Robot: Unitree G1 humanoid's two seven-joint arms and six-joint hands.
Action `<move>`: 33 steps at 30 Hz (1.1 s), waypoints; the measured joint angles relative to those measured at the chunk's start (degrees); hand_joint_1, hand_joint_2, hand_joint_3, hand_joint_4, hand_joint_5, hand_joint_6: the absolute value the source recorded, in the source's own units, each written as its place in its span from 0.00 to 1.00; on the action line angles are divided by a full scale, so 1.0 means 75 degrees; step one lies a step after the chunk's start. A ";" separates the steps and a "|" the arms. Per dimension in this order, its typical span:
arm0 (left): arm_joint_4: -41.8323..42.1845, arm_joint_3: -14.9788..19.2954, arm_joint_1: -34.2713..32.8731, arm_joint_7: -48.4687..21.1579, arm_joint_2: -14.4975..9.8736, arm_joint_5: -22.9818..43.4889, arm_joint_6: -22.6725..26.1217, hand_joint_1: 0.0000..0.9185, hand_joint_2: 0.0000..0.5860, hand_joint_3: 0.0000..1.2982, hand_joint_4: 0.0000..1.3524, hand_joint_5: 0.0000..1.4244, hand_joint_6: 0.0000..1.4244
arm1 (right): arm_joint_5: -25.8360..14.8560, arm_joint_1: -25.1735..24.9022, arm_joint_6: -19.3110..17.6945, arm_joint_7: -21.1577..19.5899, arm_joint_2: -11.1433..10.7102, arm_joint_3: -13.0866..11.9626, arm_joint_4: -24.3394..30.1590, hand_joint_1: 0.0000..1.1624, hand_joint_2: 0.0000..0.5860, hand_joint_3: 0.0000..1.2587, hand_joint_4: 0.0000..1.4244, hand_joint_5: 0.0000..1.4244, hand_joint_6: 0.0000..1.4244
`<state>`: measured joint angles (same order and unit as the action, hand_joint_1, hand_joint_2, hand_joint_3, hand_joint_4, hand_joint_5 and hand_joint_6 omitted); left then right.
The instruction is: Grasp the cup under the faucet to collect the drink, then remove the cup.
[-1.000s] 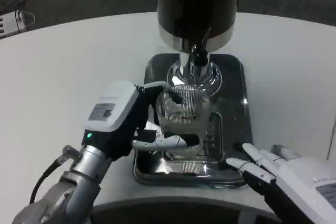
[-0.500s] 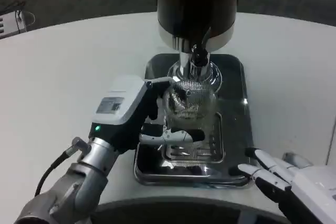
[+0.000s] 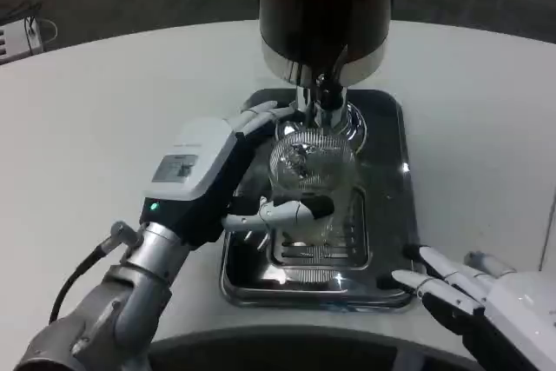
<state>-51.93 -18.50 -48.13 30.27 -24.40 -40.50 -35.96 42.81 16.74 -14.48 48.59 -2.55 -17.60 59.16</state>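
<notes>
A clear ribbed glass cup [image 3: 310, 171] stands over the drip tray [image 3: 382, 241], right below the dispenser's faucet [image 3: 325, 100]. My left hand [image 3: 213, 175] is letting go of the cup at its left side, with its upper fingers straightened out past the far rim and another across its near side. The dark drink dispenser [image 3: 323, 10] rises behind it on a chrome foot. Whether any drink is in the cup I cannot tell. My right hand [image 3: 482, 306] hovers at the lower right by the tray's front corner, fingers spread and holding nothing.
The dark shiny tray has a slotted grate [image 3: 326, 245] in front of the cup. White tabletop [image 3: 113, 102] stretches to the left and right. A small pale object [image 3: 19, 36] lies at the far left edge.
My left hand has shifted the cup only slightly, and it is still just beneath the faucet. The right hand has drawn back toward the lower right.
</notes>
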 measured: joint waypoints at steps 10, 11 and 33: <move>0.1650 0.0673 0.1381 -0.0650 -0.0939 0.0776 -0.0321 0.08 0.02 0.27 0.18 0.26 0.27 | -0.0062 -0.0015 0.0181 -0.0005 -0.0057 0.0039 0.0003 0.55 0.75 0.15 0.02 0.08 0.02; 0.1815 0.0810 0.1545 -0.0733 -0.1042 0.0884 -0.0355 0.08 0.02 0.27 0.19 0.26 0.28 | -0.0059 -0.0012 0.0192 -0.0008 -0.0058 0.0049 0.0001 0.55 0.75 0.15 0.02 0.08 0.02; 0.5476 0.2171 0.1712 -0.6284 -0.1194 0.6528 0.0597 0.03 0.12 0.10 0.07 0.14 0.19 | 0.0420 -0.0070 0.0573 -0.0048 -0.0053 0.0686 0.0007 0.56 0.75 0.15 0.03 0.09 0.02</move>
<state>-10.86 -2.22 -35.29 -16.86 -33.36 8.45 -31.49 45.97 16.21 -10.18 48.23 -2.95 -12.45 59.21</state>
